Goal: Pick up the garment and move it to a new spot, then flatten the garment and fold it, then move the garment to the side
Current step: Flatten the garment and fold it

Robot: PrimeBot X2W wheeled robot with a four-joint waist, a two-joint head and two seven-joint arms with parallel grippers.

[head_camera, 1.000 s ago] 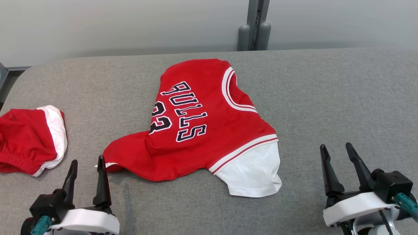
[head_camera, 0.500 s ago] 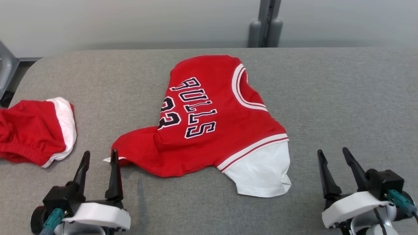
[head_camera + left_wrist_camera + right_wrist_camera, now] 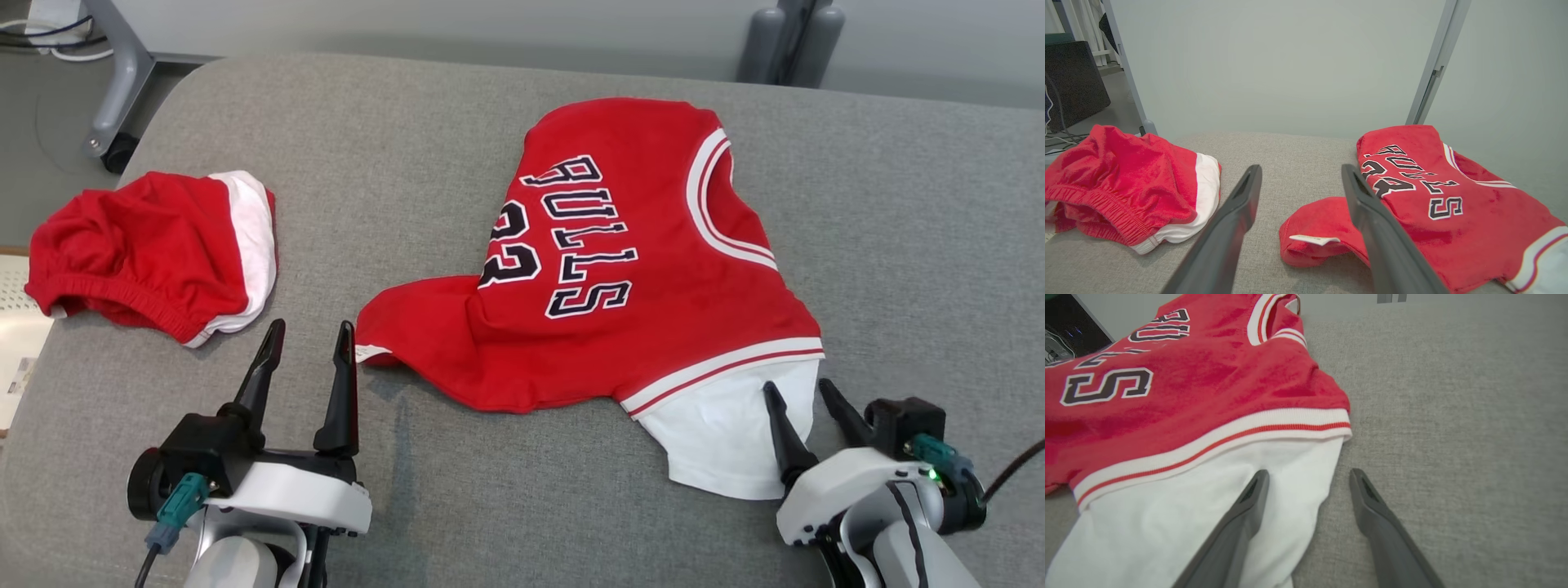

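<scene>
On the table (image 3: 408, 163), mid-scene, your jersey (image 3: 653, 278) lies crumpled. The left gripper (image 3: 312, 327) faces its left corner (image 3: 384, 327), and the right gripper (image 3: 796, 385) straddles the sleeve (image 3: 718, 433) edge. Both are spread and empty, seemingly placed to lift both ends.

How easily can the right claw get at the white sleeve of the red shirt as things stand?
Probably yes, quite easily. The right claw is open and at the edge of the sleeve, half over the white cloth and half over the bare table. Nothing lies in between.
</scene>
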